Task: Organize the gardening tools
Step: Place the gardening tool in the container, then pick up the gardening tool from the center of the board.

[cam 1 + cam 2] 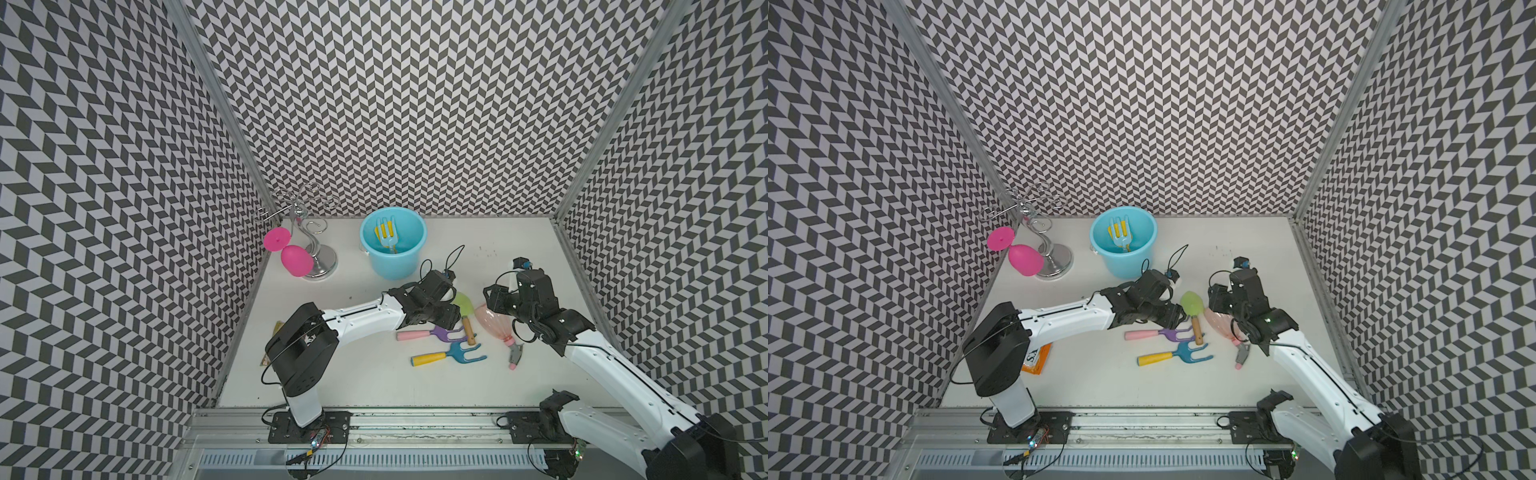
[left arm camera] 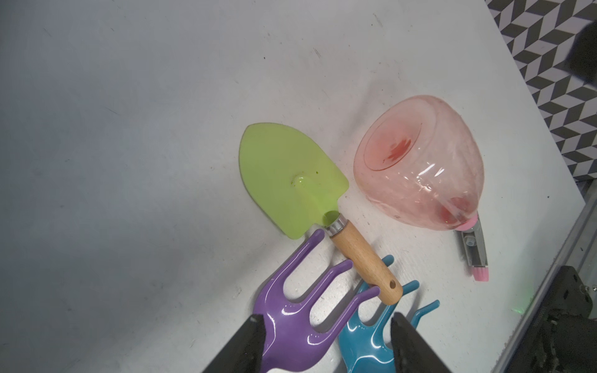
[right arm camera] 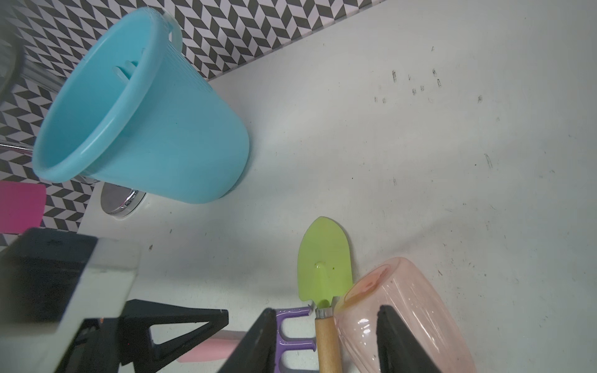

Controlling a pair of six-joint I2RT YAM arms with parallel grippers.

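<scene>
Near the far edge of the bench (image 1: 519, 386), left of its middle, the blue bucket (image 1: 395, 264) has the pale-blue fork (image 1: 388, 240) and the yellow scoop (image 1: 379, 229) standing in it, so I'd call two tools sorted. The rest lie loose in a cluster right of the bench's middle. They are the purple fork (image 1: 440, 333), the blue fork (image 1: 451, 354) nearer the front edge, the green trowel (image 1: 464, 305) with its wooden handle across the purple tines, and the pink spray bottle (image 1: 492, 326) on its side just beside it, toward the right edge. That leaves four to go, by my reckoning.

The left pincer (image 2: 324, 319) hangs over the purple fork's head, jaws well apart and gripping nothing. The right pincer (image 3: 324, 308) is likewise spread, above the trowel handle and the bottle's flank. Whether it touches the bottle I cannot tell.
</scene>
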